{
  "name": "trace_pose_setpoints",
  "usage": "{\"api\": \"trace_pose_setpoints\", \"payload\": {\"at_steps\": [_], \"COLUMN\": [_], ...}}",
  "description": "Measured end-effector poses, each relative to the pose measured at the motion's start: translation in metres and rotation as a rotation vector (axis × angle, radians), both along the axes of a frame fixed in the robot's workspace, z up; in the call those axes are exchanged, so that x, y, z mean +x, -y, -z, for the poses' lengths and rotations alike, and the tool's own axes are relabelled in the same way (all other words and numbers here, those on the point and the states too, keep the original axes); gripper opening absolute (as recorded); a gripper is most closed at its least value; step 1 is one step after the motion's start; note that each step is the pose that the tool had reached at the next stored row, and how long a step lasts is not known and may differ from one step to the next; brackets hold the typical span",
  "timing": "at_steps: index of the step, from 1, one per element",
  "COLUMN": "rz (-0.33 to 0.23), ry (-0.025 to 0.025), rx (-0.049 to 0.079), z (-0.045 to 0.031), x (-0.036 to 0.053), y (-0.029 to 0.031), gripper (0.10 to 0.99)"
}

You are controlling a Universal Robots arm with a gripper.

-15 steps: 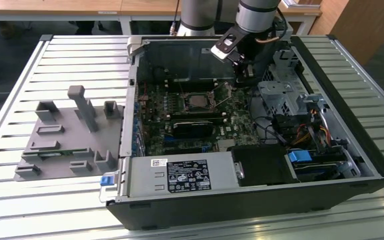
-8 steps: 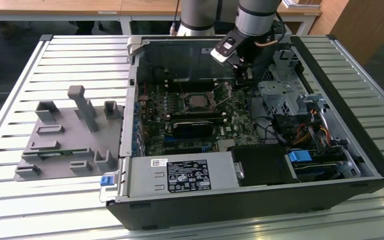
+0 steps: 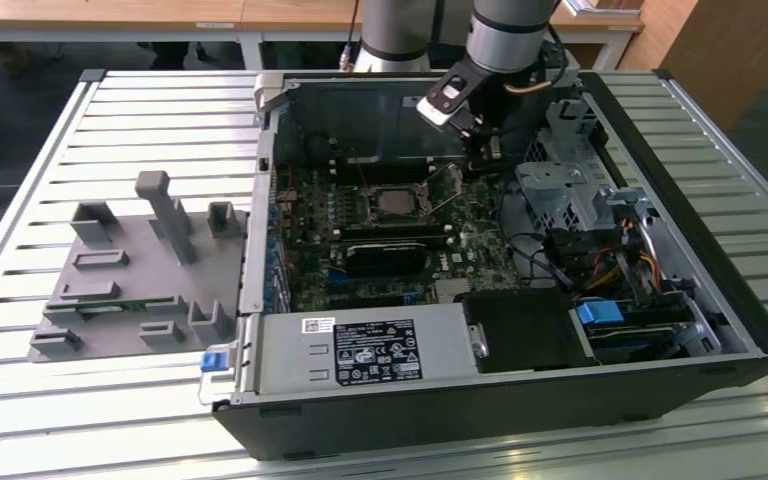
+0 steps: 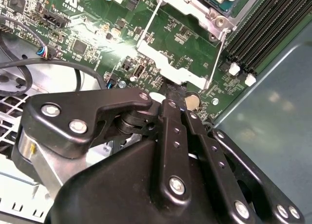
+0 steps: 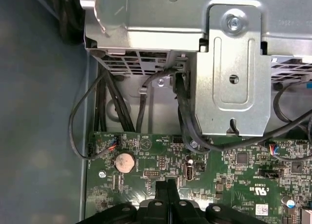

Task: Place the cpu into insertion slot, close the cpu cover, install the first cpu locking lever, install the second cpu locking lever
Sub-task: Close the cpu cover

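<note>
In the exterior view, the pincer [image 3: 482,150] hangs inside the open computer case [image 3: 491,420], near the cpu [image 3: 395,203], which lies flat on the green board [image 3: 307,225]. In the second wrist view, the pincer tips are near the cpu cover [image 4: 192,7]. In the first wrist view, the fingers [image 5: 163,190] press together, gripping nothing.

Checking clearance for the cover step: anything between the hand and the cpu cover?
Nothing visible. In the second wrist view the shut hand sits right at the edge of the cpu cover, which looks swung open. The wire levers run along its sides, not across the gap.
</note>
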State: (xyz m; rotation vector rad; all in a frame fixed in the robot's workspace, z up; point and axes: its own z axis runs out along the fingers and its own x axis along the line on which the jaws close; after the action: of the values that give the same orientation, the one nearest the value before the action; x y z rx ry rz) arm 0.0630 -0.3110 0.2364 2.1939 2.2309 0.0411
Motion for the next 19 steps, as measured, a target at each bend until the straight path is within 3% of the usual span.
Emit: {"api": "trace_pose_setpoints", "payload": {"at_steps": [19], "rz": [0.0], "ry": [0.0], "rx": [0.0], "z": [0.0], "x": [-0.0108], "y": [0.0005], "gripper": [0.106]}}
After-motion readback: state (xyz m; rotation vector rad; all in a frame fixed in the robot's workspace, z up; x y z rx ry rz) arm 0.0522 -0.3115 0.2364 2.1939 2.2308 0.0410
